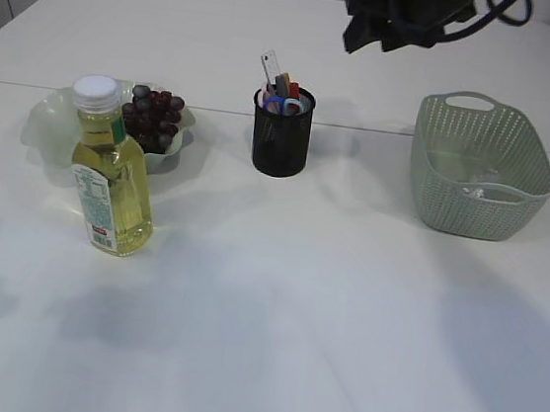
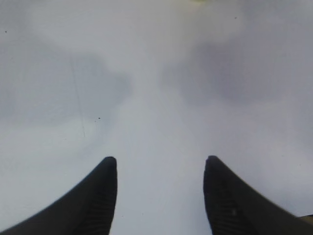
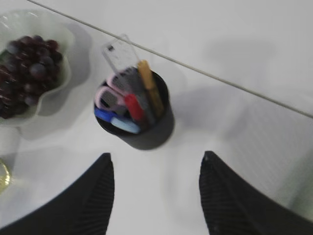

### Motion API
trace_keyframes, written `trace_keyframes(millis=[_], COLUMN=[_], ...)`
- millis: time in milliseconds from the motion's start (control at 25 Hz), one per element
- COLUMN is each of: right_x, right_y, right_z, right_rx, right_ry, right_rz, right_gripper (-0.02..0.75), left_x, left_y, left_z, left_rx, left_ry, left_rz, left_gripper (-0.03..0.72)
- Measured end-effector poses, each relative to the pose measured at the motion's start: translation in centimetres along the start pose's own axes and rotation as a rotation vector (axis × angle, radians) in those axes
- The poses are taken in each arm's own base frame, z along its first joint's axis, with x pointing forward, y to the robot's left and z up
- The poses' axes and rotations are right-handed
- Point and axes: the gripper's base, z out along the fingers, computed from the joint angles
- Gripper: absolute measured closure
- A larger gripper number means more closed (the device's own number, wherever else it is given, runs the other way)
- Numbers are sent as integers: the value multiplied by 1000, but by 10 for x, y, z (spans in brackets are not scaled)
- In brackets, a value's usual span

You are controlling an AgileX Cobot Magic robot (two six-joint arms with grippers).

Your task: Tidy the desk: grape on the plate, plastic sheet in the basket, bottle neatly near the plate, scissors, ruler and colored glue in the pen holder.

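Hovering above pen holder (image 3: 133,108), right gripper (image 3: 156,188) jaws open, empty; left gripper (image 2: 160,196) also open, empty, but over bare table. Descent risks clipping ruler (image 3: 120,54), toppling holder.

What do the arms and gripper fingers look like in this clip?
Both grippers, left gripper and right gripper, have matte black, curved, tapering fingers with fine ribbing on the inner faces. The right arm is black, with looped black cables.

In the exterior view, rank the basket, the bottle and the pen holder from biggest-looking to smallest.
1. basket
2. bottle, though it stands nearer the camera, so it may look oversized
3. pen holder
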Motion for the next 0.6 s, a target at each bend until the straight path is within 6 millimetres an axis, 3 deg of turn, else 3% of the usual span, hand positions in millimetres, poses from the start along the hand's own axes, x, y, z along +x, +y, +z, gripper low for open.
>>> trace_keyframes(millis=[240, 400, 600], right_x=[8, 13, 31], right_y=[-4, -5, 4], right_z=[-61, -93, -137], right_rx=[226, 331, 367], right_ry=[185, 203, 204], right_rz=[93, 110, 115], right_gripper=[312, 313, 314], left_x=[0, 1, 8], left_y=[0, 0, -1], left_z=[0, -2, -28], left_rx=[1, 2, -9], left_ry=[0, 2, -83], left_rz=[-1, 0, 39], left_gripper=[273, 273, 273])
